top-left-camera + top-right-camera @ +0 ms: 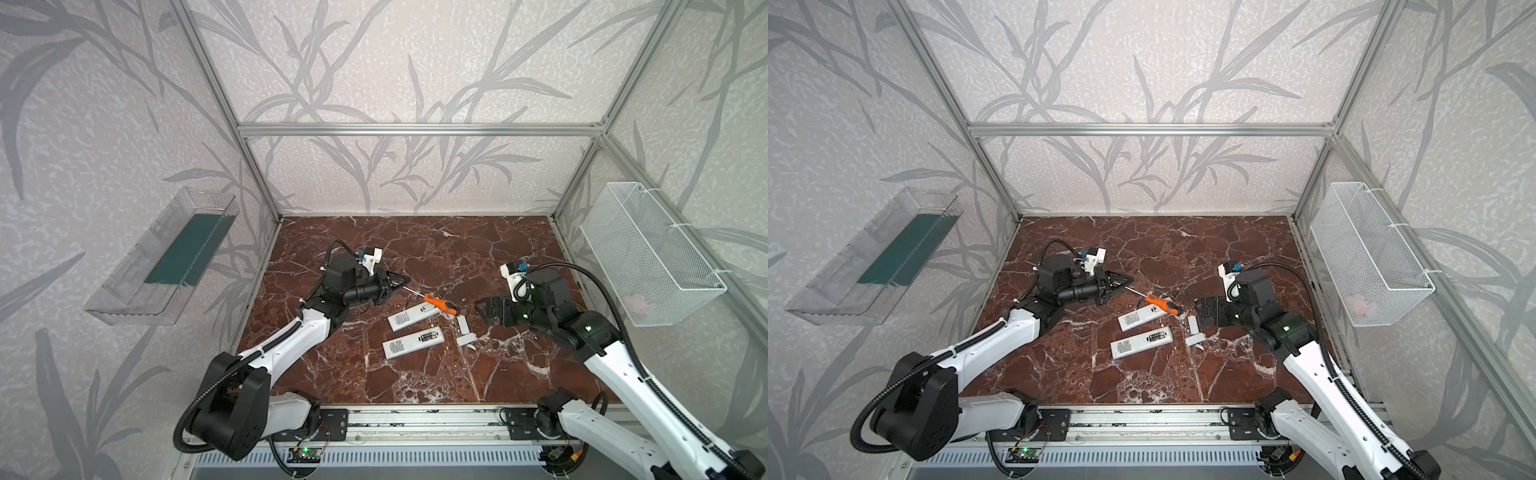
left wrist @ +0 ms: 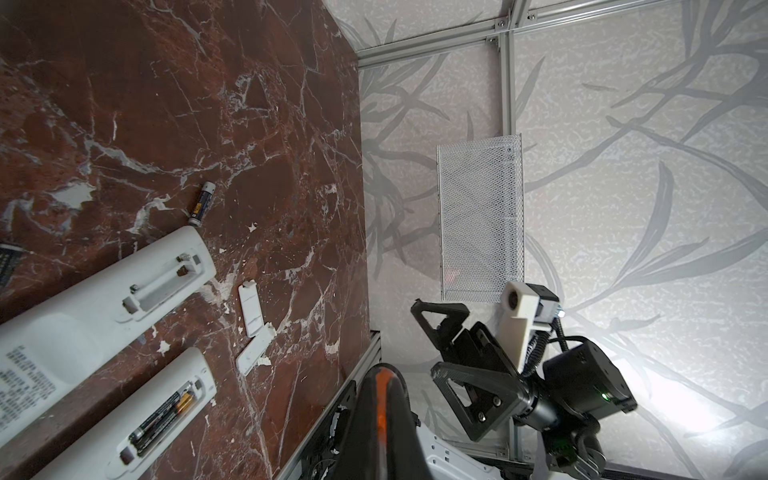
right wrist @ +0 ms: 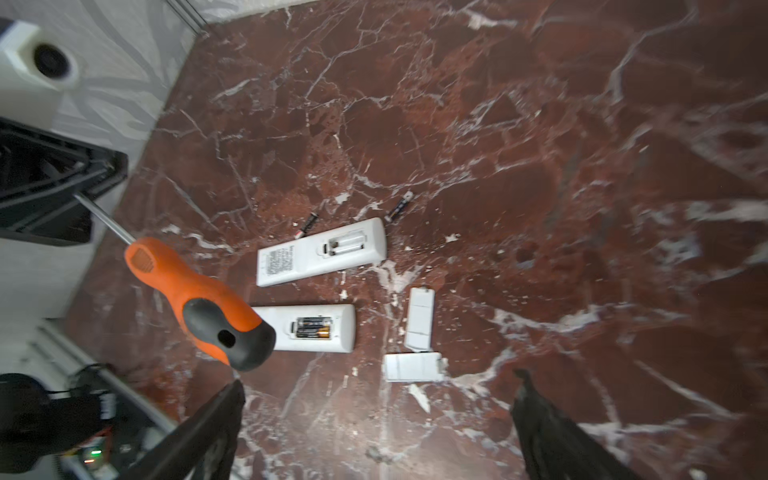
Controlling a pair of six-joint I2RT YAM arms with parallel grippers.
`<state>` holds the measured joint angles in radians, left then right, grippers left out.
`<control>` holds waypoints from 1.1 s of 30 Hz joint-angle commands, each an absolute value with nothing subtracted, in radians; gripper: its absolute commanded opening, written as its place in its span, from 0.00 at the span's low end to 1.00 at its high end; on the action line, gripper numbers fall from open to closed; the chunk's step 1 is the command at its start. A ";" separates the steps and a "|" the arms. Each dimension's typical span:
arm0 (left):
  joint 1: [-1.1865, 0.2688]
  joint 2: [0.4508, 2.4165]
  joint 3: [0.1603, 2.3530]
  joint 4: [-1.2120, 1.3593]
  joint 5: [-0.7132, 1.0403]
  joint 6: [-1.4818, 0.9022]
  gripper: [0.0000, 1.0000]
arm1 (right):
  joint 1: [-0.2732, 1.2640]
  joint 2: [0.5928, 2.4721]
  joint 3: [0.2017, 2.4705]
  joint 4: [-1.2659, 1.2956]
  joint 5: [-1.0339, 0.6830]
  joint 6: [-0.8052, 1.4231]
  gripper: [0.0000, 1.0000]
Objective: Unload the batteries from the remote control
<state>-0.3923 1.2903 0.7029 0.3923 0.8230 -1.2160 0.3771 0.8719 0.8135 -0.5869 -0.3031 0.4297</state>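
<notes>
Gripping screwdriver [image 1: 440, 304] shaft: left gripper [image 1: 402, 281], shut; right gripper [image 1: 482, 311] wide open, empty. We should grab handle [image 3: 199, 299] straight, then pry batteries [image 3: 312, 327] from full remote [image 3: 341, 328].

We record one orange-handled screwdriver [image 1: 441, 304], shaft end in the left claw [image 1: 405, 282], handle reaching towards the right claw [image 1: 482, 311]. Two white cover pieces [image 1: 462, 325] meet at an angle on the marble tabletop [image 1: 415, 374] just beside the right claw. One white mesh basket [image 1: 648, 253] hangs on the wall beyond that claw, and one clear tray [image 1: 162, 257] on the wall beyond the left claw.
</notes>
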 commanded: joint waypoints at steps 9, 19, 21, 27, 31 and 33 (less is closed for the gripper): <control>-0.388 1.297 0.656 0.693 0.876 -1.322 0.00 | 0.294 0.962 0.608 0.064 -0.960 0.868 0.99; -0.392 1.297 0.635 0.768 0.880 -1.389 0.00 | 0.319 0.983 0.606 0.167 -0.949 0.924 0.99; -0.395 1.295 0.631 0.775 0.873 -1.394 0.00 | 0.339 0.996 0.615 0.183 -0.945 0.929 0.98; -0.405 1.300 0.623 0.785 0.865 -1.397 0.00 | 0.412 1.036 0.643 0.208 -0.915 0.925 0.94; -0.410 1.301 0.620 0.790 0.867 -1.399 0.00 | 0.425 1.045 0.650 0.244 -0.901 0.936 0.89; -0.413 1.301 0.617 0.793 0.865 -1.400 0.00 | 0.427 1.045 0.648 0.278 -0.888 0.954 0.86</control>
<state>-0.4061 1.2984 0.6258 0.7296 0.8574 -1.3659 0.4217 1.0458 0.6109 0.1947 -0.9073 0.9348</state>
